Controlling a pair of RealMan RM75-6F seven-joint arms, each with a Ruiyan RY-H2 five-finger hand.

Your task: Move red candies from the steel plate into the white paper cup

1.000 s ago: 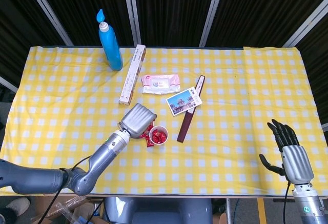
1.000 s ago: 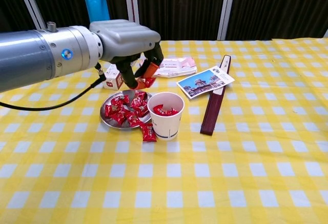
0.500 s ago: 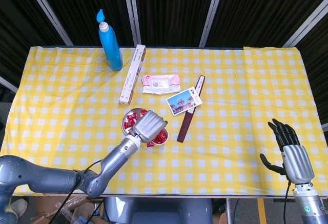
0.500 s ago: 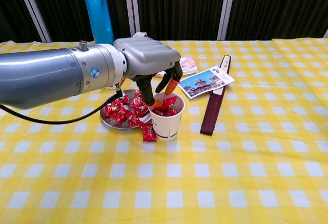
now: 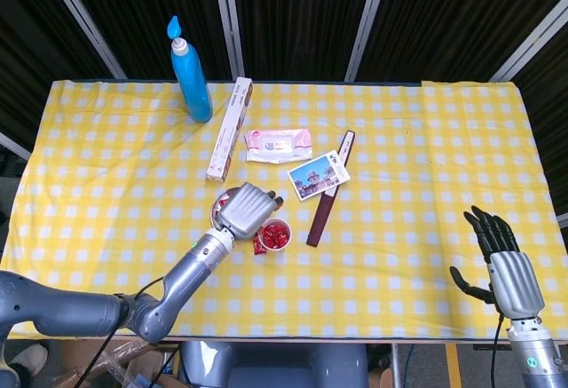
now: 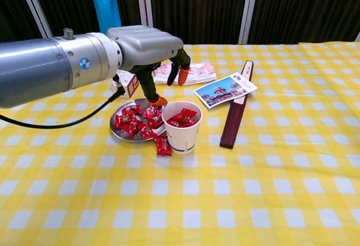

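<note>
The white paper cup stands near the table's front, with red candies heaped inside it. Just left of it lies the steel plate with several more red candies. One loose candy lies on the cloth in front of the plate. My left hand hovers above the plate's right side and the cup's left rim, its fingers apart and holding nothing. From the head view the left hand covers most of the plate beside the cup. My right hand hangs above the table's front right corner with its fingers extended and nothing in it.
A blue bottle stands at the back left. A long box and a pack of wipes lie behind the cup, and a postcard and a dark brown strip lie behind and to the right of the cup.
My left hand carried a red candy from above the plate to the cup, let it go there, and has lifted back toward the plate with fingers apart. The right hand stayed still.
</note>
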